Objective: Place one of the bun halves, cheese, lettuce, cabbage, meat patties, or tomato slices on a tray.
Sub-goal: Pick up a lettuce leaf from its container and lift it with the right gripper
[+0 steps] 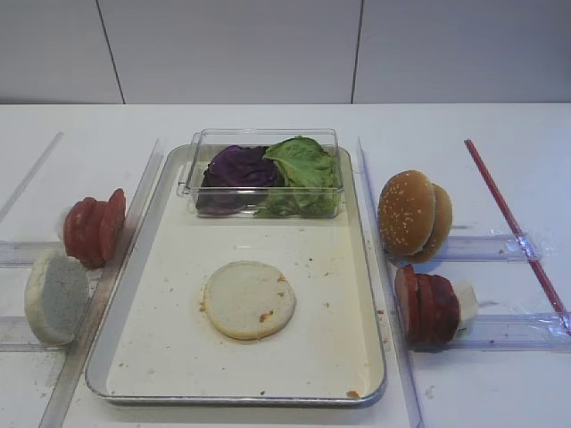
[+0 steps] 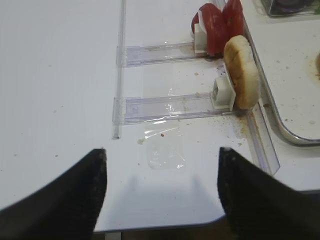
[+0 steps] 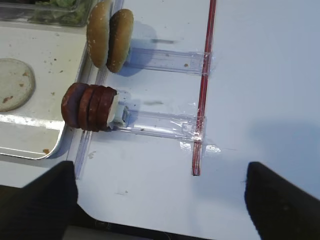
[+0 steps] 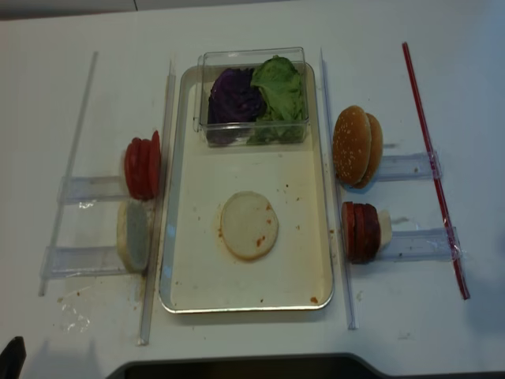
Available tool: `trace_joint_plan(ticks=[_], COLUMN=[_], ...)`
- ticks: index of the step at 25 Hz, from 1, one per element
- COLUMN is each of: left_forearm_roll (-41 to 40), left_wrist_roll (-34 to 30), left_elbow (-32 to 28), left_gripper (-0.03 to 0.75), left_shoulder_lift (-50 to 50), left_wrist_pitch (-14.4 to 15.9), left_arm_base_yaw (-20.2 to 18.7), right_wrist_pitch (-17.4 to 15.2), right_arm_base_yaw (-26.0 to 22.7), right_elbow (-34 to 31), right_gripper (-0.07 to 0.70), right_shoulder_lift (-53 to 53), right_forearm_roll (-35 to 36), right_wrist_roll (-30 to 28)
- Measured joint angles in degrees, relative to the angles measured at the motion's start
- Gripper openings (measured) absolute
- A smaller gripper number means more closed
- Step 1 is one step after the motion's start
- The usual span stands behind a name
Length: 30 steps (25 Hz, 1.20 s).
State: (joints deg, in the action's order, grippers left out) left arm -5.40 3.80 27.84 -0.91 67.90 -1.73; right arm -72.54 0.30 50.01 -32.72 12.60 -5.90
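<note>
The tray (image 1: 169, 267) is taken as the landmark. A pale flat bun half (image 1: 249, 300) lies flat on its floor, a little nearer the camera than centre, apart from every rim, with bare crumb-flecked floor around it on all sides. A clear box (image 1: 259, 138) sits across the tray's far end, with purple cabbage (image 1: 239, 168) in its left part and green lettuce (image 1: 308, 165) in its right, the two touching.

Left of the tray, just beside its rim, red tomato slices (image 1: 94, 227) are stood on edge on a clear rail, and nearer the camera a pale bun round (image 1: 56, 296) is stood on edge on a second rail. Right of the tray, two sesame bun tops (image 1: 413, 215) are stood on edge, and nearer the camera a row of dark patties (image 1: 426, 305) is backed by a white block. A red strip (image 1: 513, 223) is laid well right of the tray, beyond the rail ends.

The right gripper (image 3: 160, 200) is held over bare table right of the tray's near corner, its jaws spread wide and nothing between them. The left gripper (image 2: 162, 192) is held over bare table left of the tray, jaws likewise wide apart and empty.
</note>
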Motion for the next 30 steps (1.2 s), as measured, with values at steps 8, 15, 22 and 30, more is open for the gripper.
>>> trace_joint_plan(ticks=[8,15,22,30], left_forearm_roll=[0.0,0.0,0.0,0.0], left_wrist_roll=[0.0,0.0,0.0,0.0], left_elbow=[0.0,0.0,0.0,0.0], left_gripper=[0.437,0.437,0.437,0.437], left_shoulder_lift=[0.0,0.0,0.0,0.0], left_wrist_pitch=[0.0,0.0,0.0,0.0], left_arm_base_yaw=[0.0,0.0,0.0,0.0], right_wrist_pitch=[0.0,0.37,0.47,0.47], right_arm_base_yaw=[0.0,0.0,0.0,0.0], right_elbow=[2.56,2.56,3.77,7.57], right_gripper=[0.666,0.66,0.618,0.615], right_shoulder_lift=[-9.79,-17.22,-18.41,-18.41], right_forearm_roll=[5.17,8.39,11.03,11.91], right_wrist_roll=[0.0,-0.59,-1.16,-1.16])
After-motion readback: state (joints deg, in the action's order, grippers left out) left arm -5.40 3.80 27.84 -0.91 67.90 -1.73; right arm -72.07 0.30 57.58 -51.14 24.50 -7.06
